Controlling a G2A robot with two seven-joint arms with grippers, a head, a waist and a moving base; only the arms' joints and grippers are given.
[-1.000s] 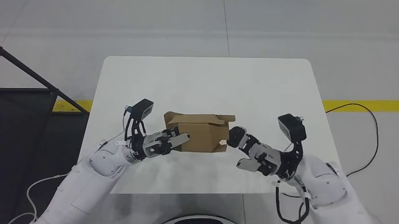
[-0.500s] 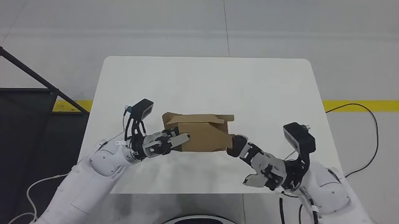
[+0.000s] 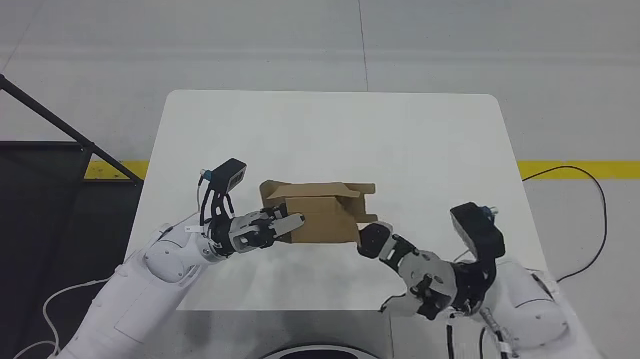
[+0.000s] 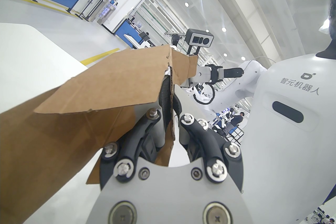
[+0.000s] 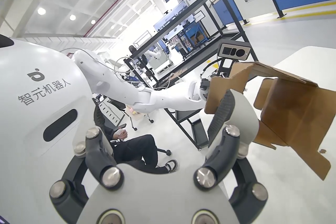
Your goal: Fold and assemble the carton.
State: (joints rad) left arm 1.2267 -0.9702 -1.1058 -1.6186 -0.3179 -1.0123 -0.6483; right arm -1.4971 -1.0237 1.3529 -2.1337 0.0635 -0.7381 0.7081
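The carton (image 3: 318, 215) is held partly folded in the air near the middle of the table (image 3: 400, 139), over the half nearer the robot, with flaps loose at its right end. The left gripper (image 4: 170, 97) is at the carton's left end, its fingers pressed together on a cardboard flap that runs between them. The right gripper (image 5: 163, 102) sits by the carton's near right corner, fingers spread wide with nothing between them. One finger (image 5: 231, 109) lies against or just beside a flap; contact is hard to judge.
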